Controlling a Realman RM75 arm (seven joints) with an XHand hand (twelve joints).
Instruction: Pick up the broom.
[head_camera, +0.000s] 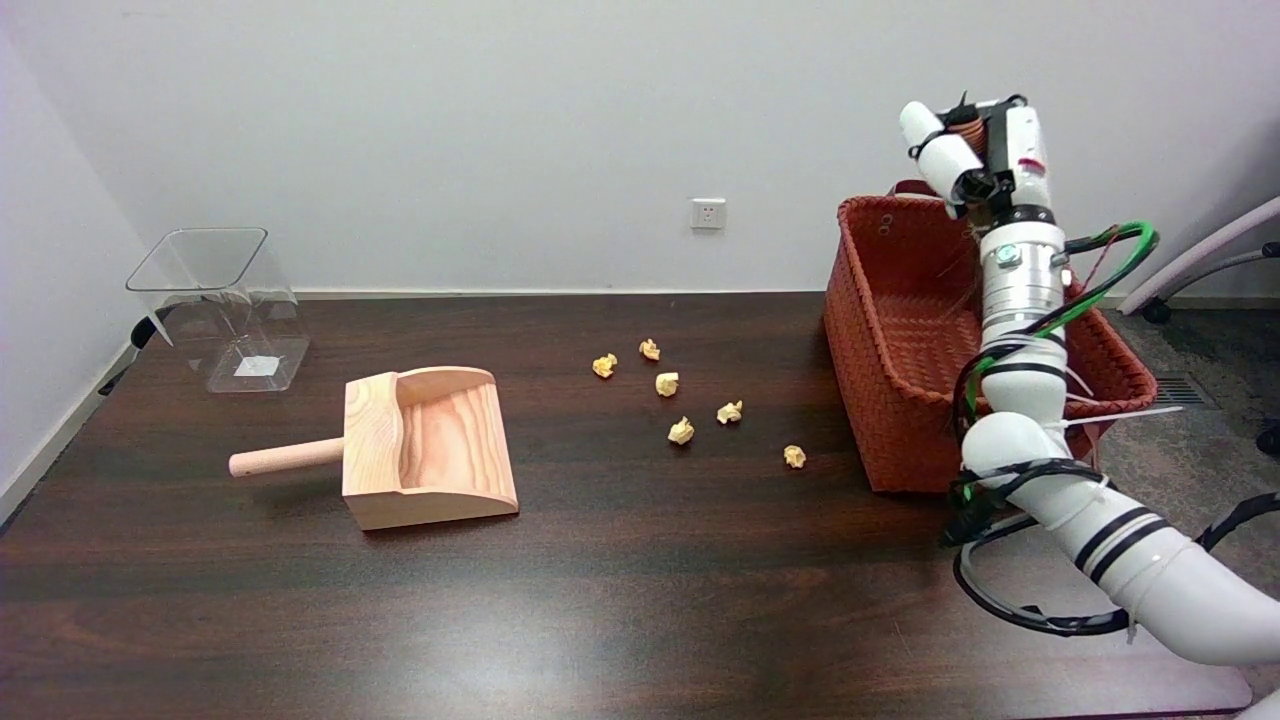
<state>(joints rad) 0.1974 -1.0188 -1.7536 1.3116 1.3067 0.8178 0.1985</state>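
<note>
My right hand (978, 152) is raised high over the back right of the table, above the red-brown woven basket (858, 330). Its fingers are curled around a brown ribbed piece (966, 128), which looks like the broom's handle. A few thin pale strands show below the hand in front of the basket's inside. The hand and forearm hide the rest of the broom. The white forearm runs down across the basket's right side.
A wooden dustpan (430, 450) with a round handle lies left of centre. Several crumpled yellow paper scraps (681, 431) are scattered mid-table. A clear plastic bin (225, 300) stands at the back left. A chair (1200, 255) is beyond the table's right edge.
</note>
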